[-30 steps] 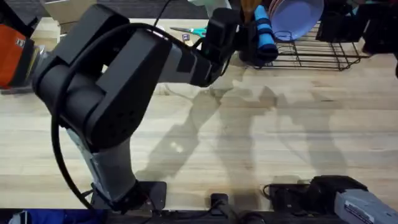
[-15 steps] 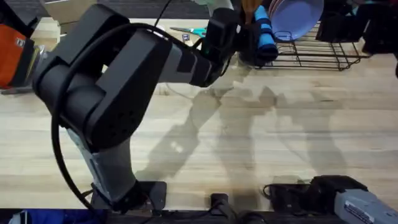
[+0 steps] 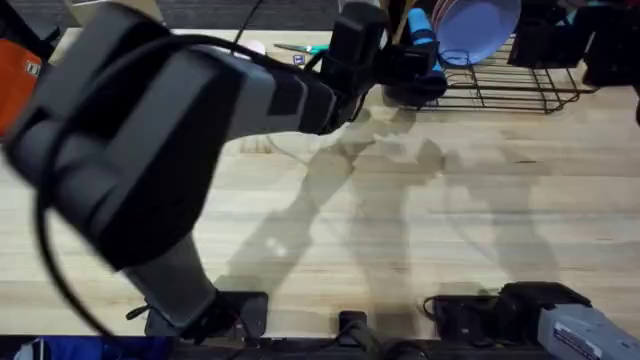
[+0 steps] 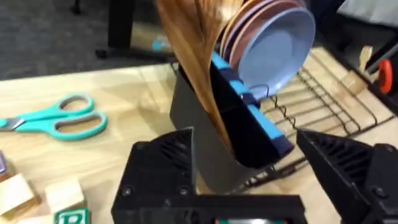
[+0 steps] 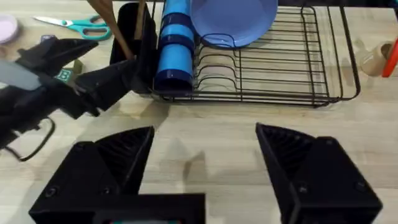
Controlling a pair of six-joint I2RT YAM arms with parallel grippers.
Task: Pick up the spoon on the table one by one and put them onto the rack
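Fingers (image 4: 348, 168) of the left gripper (image 4: 261, 177) spread wide at the black caddy (image 4: 230, 137) on the rack's (image 5: 273, 68) end, clamped on nothing; the spoon (image 4: 196, 43) stands in the caddy, leaning, beside a blue cup (image 5: 174, 43) and plates (image 4: 273, 43). Right gripper (image 5: 205, 168) hangs open over the table (image 3: 450, 220), short of the rack. Teal scissors (image 4: 56, 118) lie near the caddy.

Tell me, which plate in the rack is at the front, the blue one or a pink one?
The blue plate is at the front, with its whole face showing. The pink plates stand behind it in the rack, only their rims peeking out.
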